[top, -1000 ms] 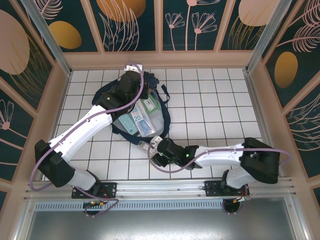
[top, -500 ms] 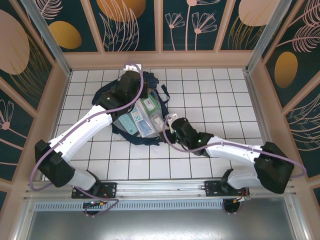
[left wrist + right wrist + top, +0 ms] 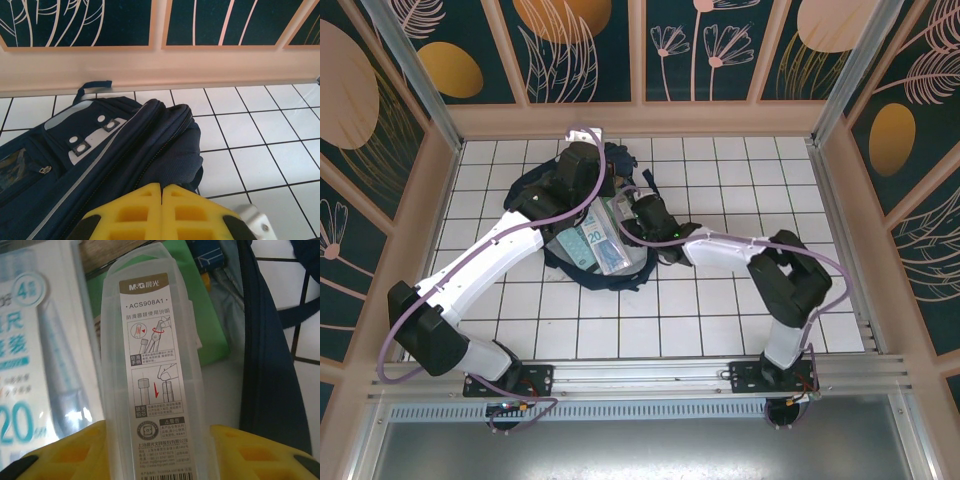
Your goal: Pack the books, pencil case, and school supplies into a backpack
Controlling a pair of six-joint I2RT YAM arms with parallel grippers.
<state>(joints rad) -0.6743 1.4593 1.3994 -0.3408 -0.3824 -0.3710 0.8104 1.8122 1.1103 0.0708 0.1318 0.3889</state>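
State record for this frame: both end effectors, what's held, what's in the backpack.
left end effector: shut, over the backpack; unclear if it pinches fabric
right end effector: shut on clear case
case position: above the open backpack
in backpack: packet marked 20, green book

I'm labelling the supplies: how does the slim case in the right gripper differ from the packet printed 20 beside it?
The slim case is a narrow moulded box with a grey-brown label; the packet is flat, wider, printed blue. The slim case is held by the right gripper; the packet lies loose in the open backpack. Both are see-through plastic.
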